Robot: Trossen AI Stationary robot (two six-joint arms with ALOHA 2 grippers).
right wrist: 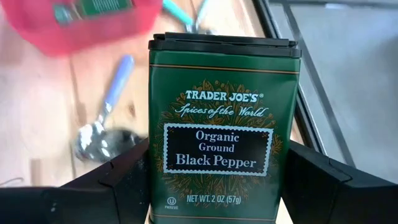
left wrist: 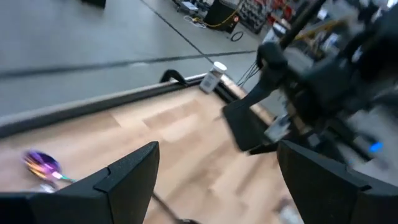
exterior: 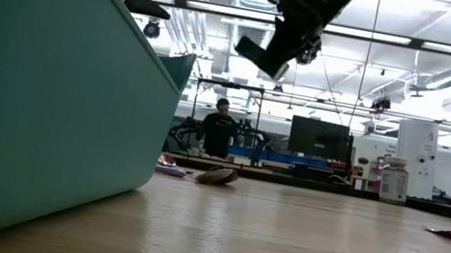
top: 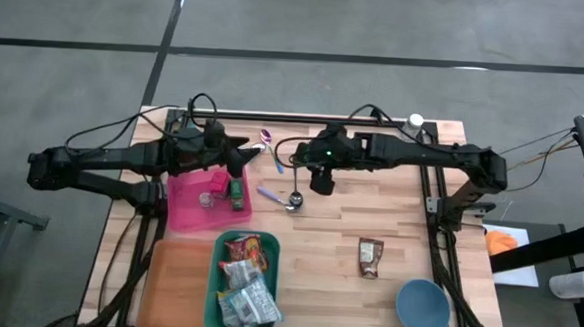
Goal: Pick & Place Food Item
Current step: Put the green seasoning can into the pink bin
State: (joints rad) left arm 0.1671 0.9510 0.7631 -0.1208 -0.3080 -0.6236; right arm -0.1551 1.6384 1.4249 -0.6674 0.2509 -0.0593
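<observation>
Gripper (right wrist: 217, 186) on the right arm is clamped across the sides of a green tin of black pepper (right wrist: 222, 124), carried upright and clear of the bench (top: 328, 236). Directly under this gripper lie a blue-handled spoon (top: 282, 196) and, toward the left arm, a pink tray (top: 184, 210) that already has a similar green tin (top: 237, 193) in it. The left gripper (left wrist: 211, 180) hangs with its fingers apart and empty, well above the pink tray, facing the right gripper.

Judging by the task, the tin is in transit to a container. Doing this well likely means keeping the tin upright so it does not twist between the fingers, staying high enough to pass over the spoon and the tray's rim, and bringing the tin to the left gripper, which is open to take it. Release should come only once the left gripper has hold of the tin, since the tin would otherwise fall.
</observation>
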